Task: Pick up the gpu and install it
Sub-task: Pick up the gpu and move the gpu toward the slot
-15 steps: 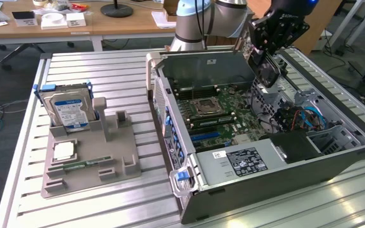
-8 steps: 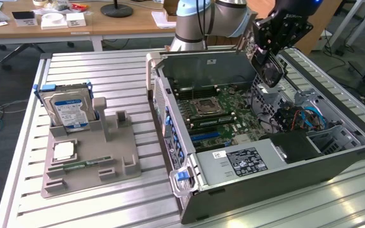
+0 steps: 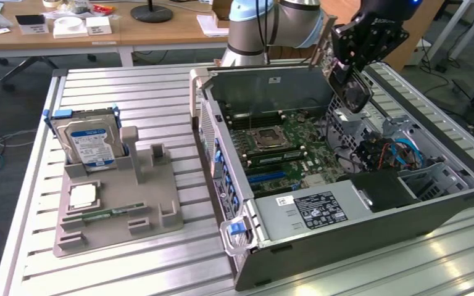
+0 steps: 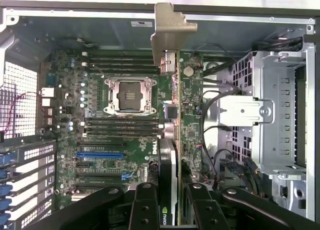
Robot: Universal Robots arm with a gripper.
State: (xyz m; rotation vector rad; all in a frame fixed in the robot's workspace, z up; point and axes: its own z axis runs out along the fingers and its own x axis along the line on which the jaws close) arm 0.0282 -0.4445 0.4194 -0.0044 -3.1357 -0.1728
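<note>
The fingers (image 4: 145,205) are on the graphics card (image 4: 171,155), one on each flat face, so the gripper (image 3: 357,65) holds it on edge in the air above the open computer case (image 3: 369,240), near the case's far edge in the exterior view and clear of the main board (image 4: 130,140) below. The card's metal bracket (image 4: 170,30) points away from the gripper. The card looks light, thin and stiff, so it should not sag. It is probably fragile though: small parts on one face, a bare contact edge. Its faces look uneven, but a firm squeeze across the body seems the safest hold, away from the contacts and bracket.
</note>
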